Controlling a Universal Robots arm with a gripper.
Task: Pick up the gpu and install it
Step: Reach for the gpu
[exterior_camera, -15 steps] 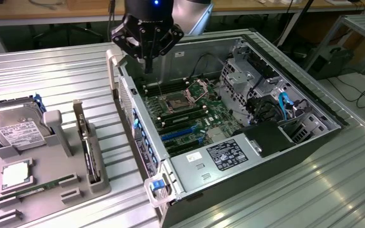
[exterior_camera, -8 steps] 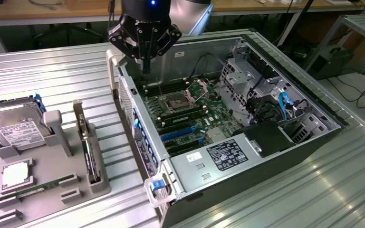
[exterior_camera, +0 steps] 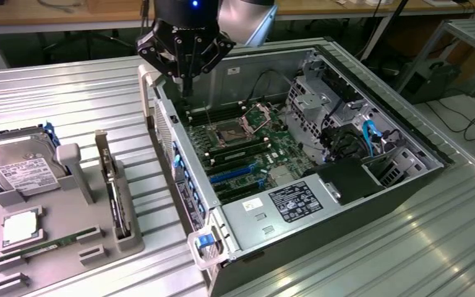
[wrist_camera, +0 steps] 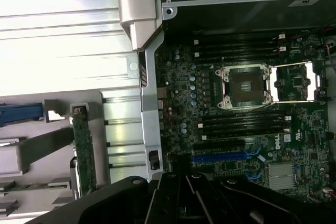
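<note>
The gpu (exterior_camera: 115, 201) stands on edge in a slot of the grey holder (exterior_camera: 64, 247) at the exterior view's left, its pale bracket strip at the far end. In the wrist view the gpu (wrist_camera: 84, 150) shows as a thin card beside the case wall. My gripper (exterior_camera: 185, 91) hangs shut over the far corner of the open computer case (exterior_camera: 402, 204), above the motherboard's memory slots, with nothing between its fingers. It is well apart from the gpu. The gripper's black body (wrist_camera: 184, 198) shows in the wrist view over the board.
The holder also carries a silver hard drive (exterior_camera: 19, 167), a CPU (exterior_camera: 20, 226) and a green memory stick (exterior_camera: 52, 242). Inside the case lie the open CPU socket (wrist_camera: 247, 85), blue expansion slots (wrist_camera: 220, 157), drive cages and cables (exterior_camera: 361, 142). The ribbed metal table (exterior_camera: 81, 99) surrounds everything.
</note>
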